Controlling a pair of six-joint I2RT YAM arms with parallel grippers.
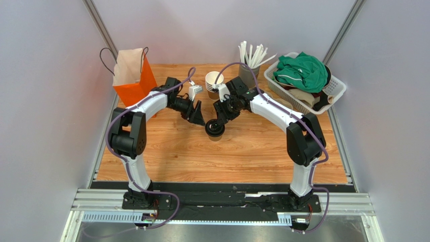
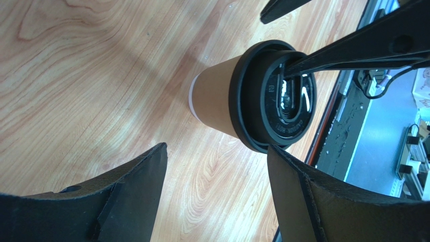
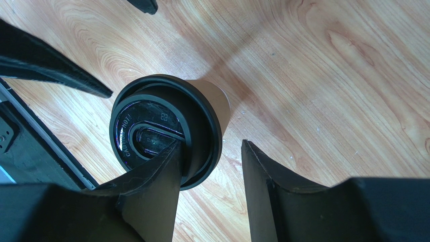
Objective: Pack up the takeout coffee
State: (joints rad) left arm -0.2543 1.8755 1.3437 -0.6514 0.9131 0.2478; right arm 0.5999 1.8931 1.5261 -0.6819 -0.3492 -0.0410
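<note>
The takeout coffee (image 1: 214, 129), a tan paper cup with a black lid, stands upright on the wooden table between the two grippers. My left gripper (image 1: 197, 115) is open and empty just left of it. In the left wrist view the cup (image 2: 217, 98) and its lid (image 2: 275, 96) sit just past the open gripper (image 2: 217, 161). My right gripper (image 1: 221, 117) is open over the cup. In the right wrist view one finger (image 3: 161, 176) rests on the lid (image 3: 151, 126), the other finger (image 3: 262, 181) is beside the cup, and the lid's rim lies between the jaws.
An orange paper bag (image 1: 133, 76) stands open at the back left. A stack of lidless cups (image 1: 213, 82) and a holder of white straws (image 1: 251, 61) stand behind the grippers. A white basket (image 1: 337, 86) of clothes is at the back right.
</note>
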